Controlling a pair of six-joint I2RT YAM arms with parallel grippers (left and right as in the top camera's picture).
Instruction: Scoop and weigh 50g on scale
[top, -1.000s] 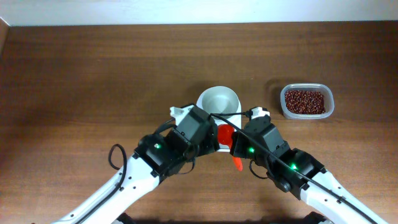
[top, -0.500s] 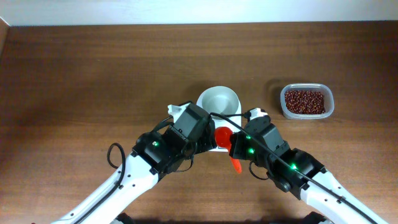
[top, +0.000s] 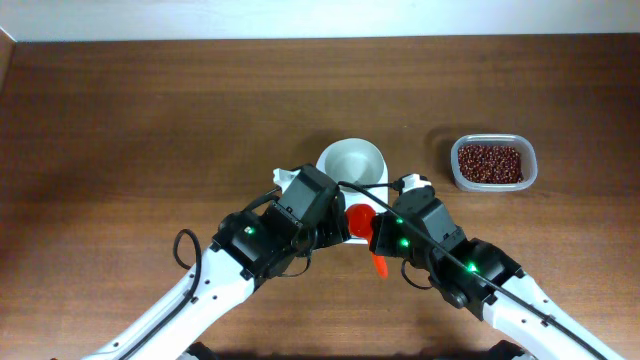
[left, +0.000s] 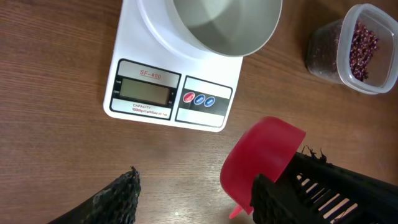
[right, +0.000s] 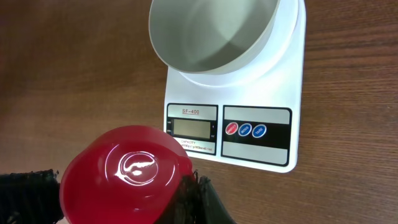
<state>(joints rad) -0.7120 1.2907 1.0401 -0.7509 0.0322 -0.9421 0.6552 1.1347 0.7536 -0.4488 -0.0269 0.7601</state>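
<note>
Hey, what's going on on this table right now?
Two robot arms are working at a small white kitchen scale that carries a white bowl, which looks empty. The right hand is shut on a red scoop, holding it just in front of the scale. The left hand is open beside it, holding nothing. A clear tub of red beans sits off to the right, apart from both arms, so nothing has been weighed yet.

Glossy red plastic scoop (right: 124, 171), wood-grain table (top: 150, 120)
</note>
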